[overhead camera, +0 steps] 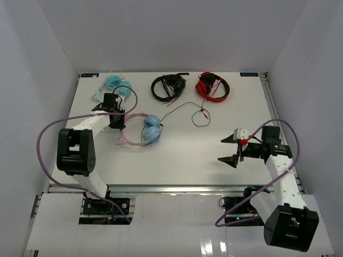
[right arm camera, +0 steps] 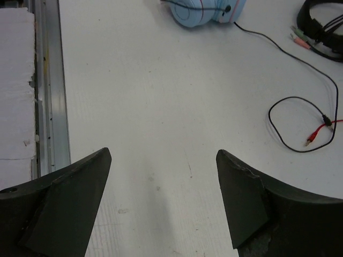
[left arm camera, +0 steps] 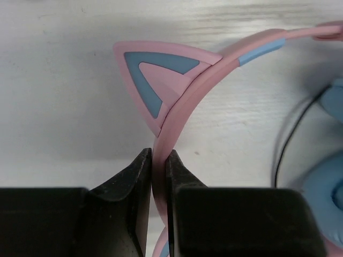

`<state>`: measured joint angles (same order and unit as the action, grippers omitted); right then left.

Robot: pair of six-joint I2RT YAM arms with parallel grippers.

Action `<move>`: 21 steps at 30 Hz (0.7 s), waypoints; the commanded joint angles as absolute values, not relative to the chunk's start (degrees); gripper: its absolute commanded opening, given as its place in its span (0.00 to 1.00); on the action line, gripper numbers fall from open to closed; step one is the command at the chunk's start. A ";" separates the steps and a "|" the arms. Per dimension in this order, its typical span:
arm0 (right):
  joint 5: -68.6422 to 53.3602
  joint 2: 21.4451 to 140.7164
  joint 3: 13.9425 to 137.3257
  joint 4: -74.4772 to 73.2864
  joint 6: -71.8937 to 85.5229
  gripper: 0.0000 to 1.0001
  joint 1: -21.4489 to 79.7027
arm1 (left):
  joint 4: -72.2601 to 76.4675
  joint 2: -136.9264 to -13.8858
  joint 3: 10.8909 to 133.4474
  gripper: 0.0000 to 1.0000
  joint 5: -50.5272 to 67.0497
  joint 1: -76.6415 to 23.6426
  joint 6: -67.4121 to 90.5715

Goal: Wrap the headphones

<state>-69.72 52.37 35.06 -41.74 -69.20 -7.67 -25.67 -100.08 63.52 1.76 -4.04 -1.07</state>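
Clamping the headphones [overhead camera: 152, 128] by the pink band [left arm camera: 179, 115], cat ear [left arm camera: 155, 75] just past the tips, left fingers [left arm camera: 131, 182] look set to lift them off the surface [right arm camera: 161, 96], while right fingers [right arm camera: 69, 187] hang spread wide, empty, cable [right arm camera: 269, 115] lying loose ahead of them, presumably free to gather it.

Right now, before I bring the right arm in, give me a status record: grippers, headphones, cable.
left gripper: shut on the headphones at the pink headband, beside a cat ear
right gripper: open, empty, over bare table
headphones: lying flat, left of table centre
cable: unwrapped, running from an ear cup to a loose loop on the table
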 commanded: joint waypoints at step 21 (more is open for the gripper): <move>-72.61 71.27 58.97 -13.69 -45.50 0.90 15.45 | -30.51 -59.24 70.13 0.00 21.86 -16.44 27.32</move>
